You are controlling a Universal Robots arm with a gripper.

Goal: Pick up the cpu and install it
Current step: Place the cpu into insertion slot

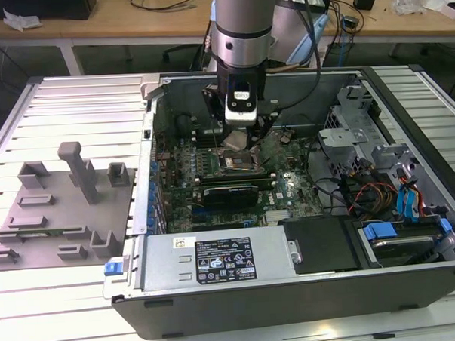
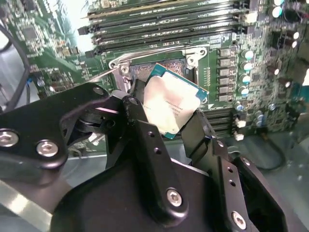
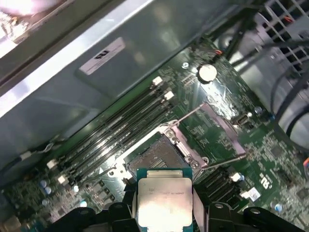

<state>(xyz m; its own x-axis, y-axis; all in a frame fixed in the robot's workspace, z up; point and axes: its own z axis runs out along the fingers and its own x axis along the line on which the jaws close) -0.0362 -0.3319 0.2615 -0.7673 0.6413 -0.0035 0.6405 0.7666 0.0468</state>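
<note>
On the exterior view's left, grey fixture blocks (image 1: 63,212) stand on a ribbed metal table (image 1: 73,94), well apart from the work. Toward the centre lies the open computer case (image 1: 293,296), its green motherboard (image 1: 289,187) exposed. Over the middle of the board the arm (image 1: 240,26) points straight down. Its gripper (image 1: 239,136) hangs just above the open socket (image 1: 238,165), with the cpu (image 1: 234,138) at its tip.

The jaws are clenched on the cpu. In the second wrist view the cpu (image 2: 169,104) sits between the two black fingers (image 2: 140,128), pinched by opposite edges. Its silvery top faces the camera, its green rim shows, and it is tilted against the board. In the first wrist view the cpu (image 3: 163,203) is held near the socket (image 3: 154,154) but is not seated in it. Memory slots (image 3: 111,140) run alongside the socket.

On the exterior view's right, a metal drive cage (image 1: 346,127) and blue-tagged cables (image 1: 402,200) occupy the case's far end.
</note>
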